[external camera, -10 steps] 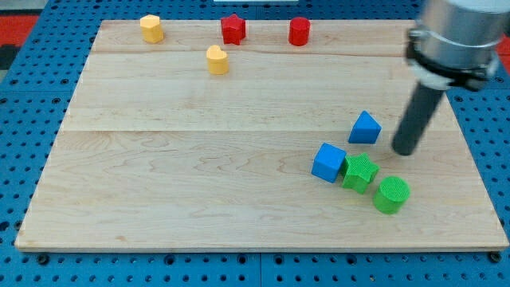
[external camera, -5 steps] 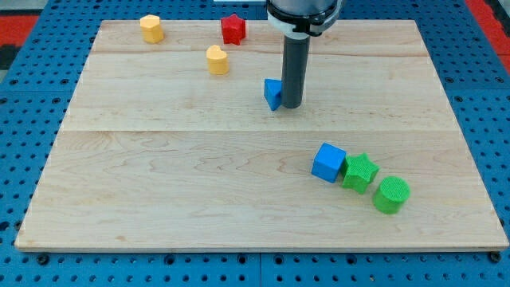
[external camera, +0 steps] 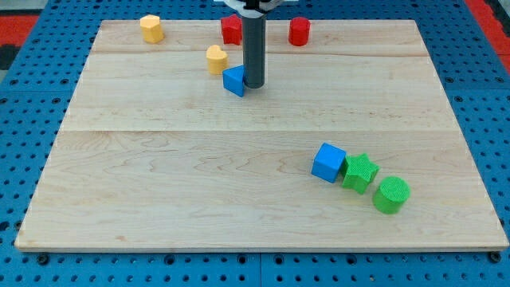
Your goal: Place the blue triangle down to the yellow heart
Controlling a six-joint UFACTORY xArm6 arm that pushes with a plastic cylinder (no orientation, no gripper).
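On a wooden board [external camera: 159, 199], my tip [external camera: 253, 84], a bare rod that grips nothing, presses the right side of the blue triangle [external camera: 234, 80], just below-right of the yellow heart [external camera: 216, 59]; the triangle looks light, rigid and easily spun, so push its flat face squarely.

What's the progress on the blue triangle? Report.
Done: the blue triangle sits just below and right of the yellow heart. In hand: my tip touches the triangle's right side. Left: a short nudge left to bring it directly under the heart.
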